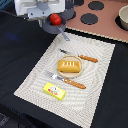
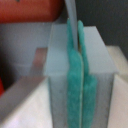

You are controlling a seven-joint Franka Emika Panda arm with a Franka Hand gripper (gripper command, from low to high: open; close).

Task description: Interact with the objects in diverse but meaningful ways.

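Note:
My white gripper (image 1: 46,17) hangs at the back of the scene, right over the grey long-handled pot (image 1: 52,25). A red tomato (image 1: 55,19) lies in the pot, and the pot's handle (image 1: 64,35) points toward the striped placemat. In the wrist view my gripper (image 2: 75,27) has its green pads (image 2: 75,85) pressed together. Beyond them shows the tomato (image 2: 25,10), and between them a thin grey strip of the pot's rim. An orange bread block (image 1: 69,66) sits mid-mat, with a brown-handled piece of cutlery behind it and another (image 1: 71,82) in front. A yellow bar (image 1: 54,90) lies nearest the front.
The striped placemat (image 1: 35,75) covers the middle of the dark table. A pink toy stove top (image 1: 107,27) with black burners fills the back at the exterior view's right, with a pale bowl (image 1: 123,18) at its far edge.

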